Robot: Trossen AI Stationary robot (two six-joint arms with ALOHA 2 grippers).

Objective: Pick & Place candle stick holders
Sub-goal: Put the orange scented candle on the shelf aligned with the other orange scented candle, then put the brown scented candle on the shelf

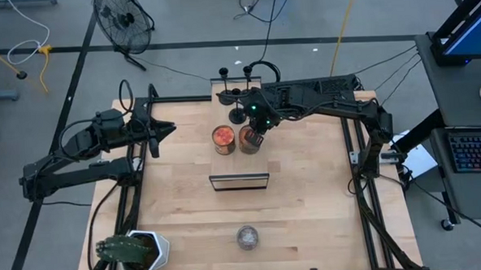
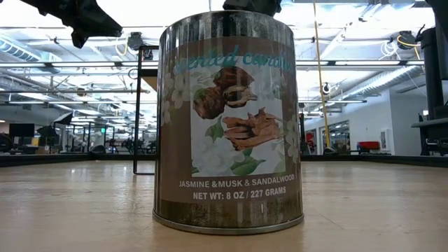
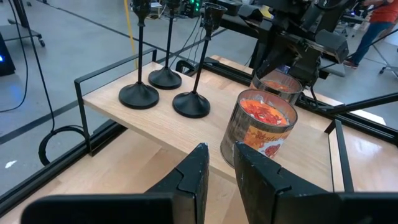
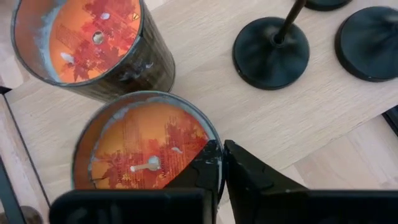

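Observation:
Three black candle stick holders (image 3: pixel 165 78) stand on their round bases on the far part of a raised wooden shelf (image 3: pixel 186 134); the right wrist view shows the nearest base (image 4: pixel 270 43). Two open candle tins with orange-red wax stand on the shelf's near part. My right gripper (image 4: pixel 222 165) is over the right-hand tin (image 1: pixel 249 140) and shut on it. The other tin (image 4: pixel 93 43) stands beside it, untouched. My left gripper (image 3: pixel 221 180) hovers open to the left of the shelf (image 1: pixel 163 130), with nothing between its fingers. My right gripper has the tin's thin rim (image 4: pixel 213 135) between its fingers, on the side facing the right arm. One finger (image 4: pixel 202 171) is inside over the wax and the other (image 4: pixel 249 177) outside the wall. The fingers slant down from above. The tin stands upright on the shelf.
A black metal frame (image 1: pixel 238 181) edges the shelf's near side. A closed scented-candle tin (image 1: pixel 246 236) stands near the table's front edge and fills the low view (image 2: pixel 227 119). A potted plant (image 1: pixel 136 249) sits at the front left corner.

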